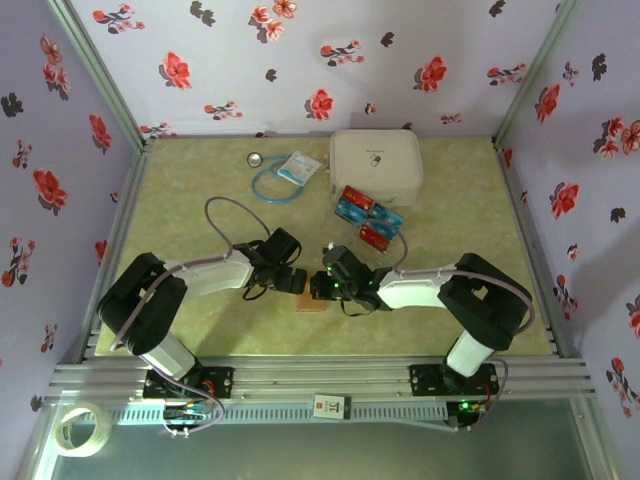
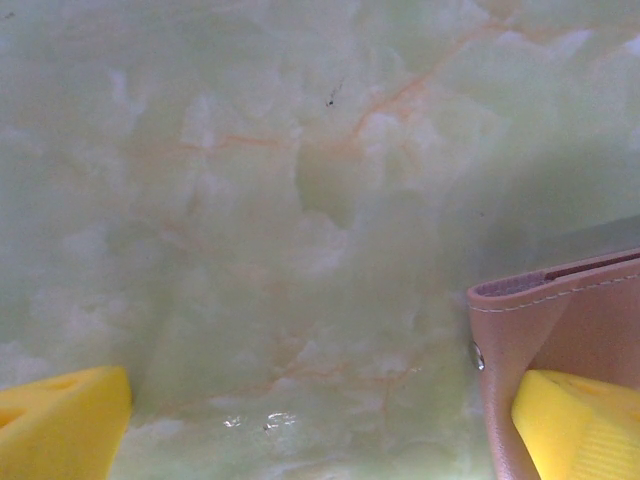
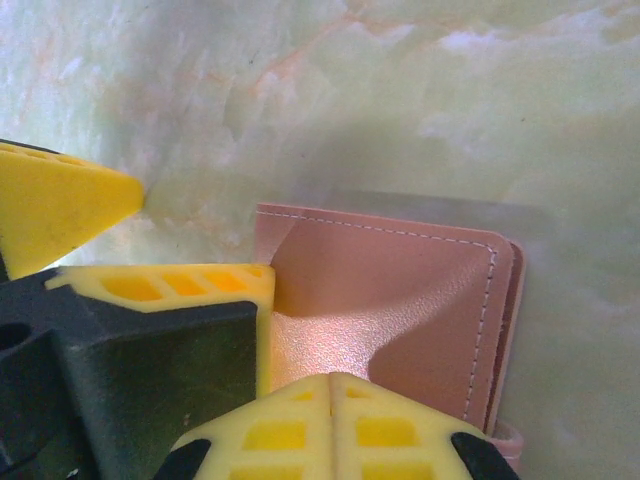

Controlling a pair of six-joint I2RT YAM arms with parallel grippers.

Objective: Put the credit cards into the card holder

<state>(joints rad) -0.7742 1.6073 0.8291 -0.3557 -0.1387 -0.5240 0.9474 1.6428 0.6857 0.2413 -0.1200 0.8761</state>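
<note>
Right gripper, closed tight, atop card holder

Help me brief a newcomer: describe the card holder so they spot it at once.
On the green marbled table, look at the near middle, where the left hand and right hand meet. The card holder lies flat: small, pinkish-brown with pale stitching, unlike the white case and red and blue cards farther back.

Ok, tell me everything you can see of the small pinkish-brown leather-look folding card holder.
The pinkish-brown card holder lies flat and folded shut on the green marbled table. It looks leather-like, with pale stitching round its edge and a metal stud at one corner. The shut right gripper presses its cover, denting it; one finger of the open left gripper overlaps its corner.
</note>
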